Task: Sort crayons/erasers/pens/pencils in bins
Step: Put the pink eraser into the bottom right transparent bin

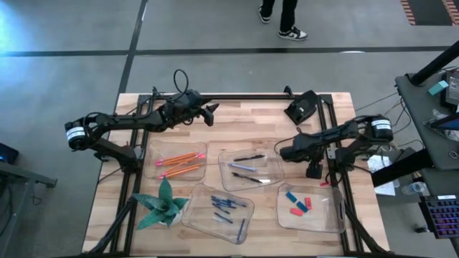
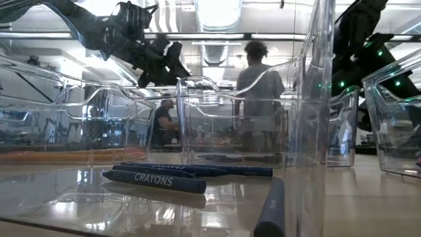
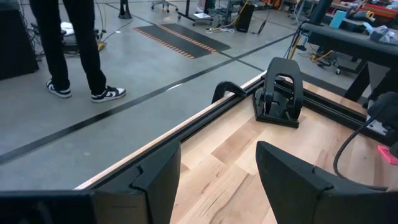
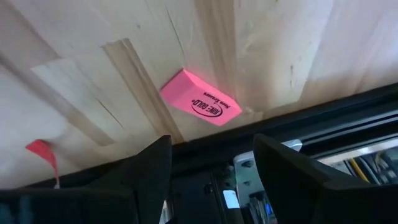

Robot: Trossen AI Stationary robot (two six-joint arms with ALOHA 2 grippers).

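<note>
My right gripper point(image 1: 314, 172) is open and empty, low over the table's right side by the black rail. Its wrist view point(image 4: 211, 140) shows a pink eraser point(image 4: 200, 98) lying flat on the wood just beyond the fingertips, untouched. My left gripper point(image 1: 210, 113) is open and empty near the table's far edge; it also shows in the left wrist view point(image 3: 216, 149) and the low view point(image 2: 158, 62). Four clear bins hold orange pencils point(image 1: 179, 163), pens point(image 1: 247, 170), blue crayons point(image 1: 226, 208), and red and blue erasers point(image 1: 300, 204).
A green leafy plant point(image 1: 161, 204) stands at the near left. A black stand point(image 1: 301, 107) sits at the far right of the table. Black frame rails point(image 1: 337, 193) run along the table's edges. A person point(image 1: 283, 18) stands beyond the far edge.
</note>
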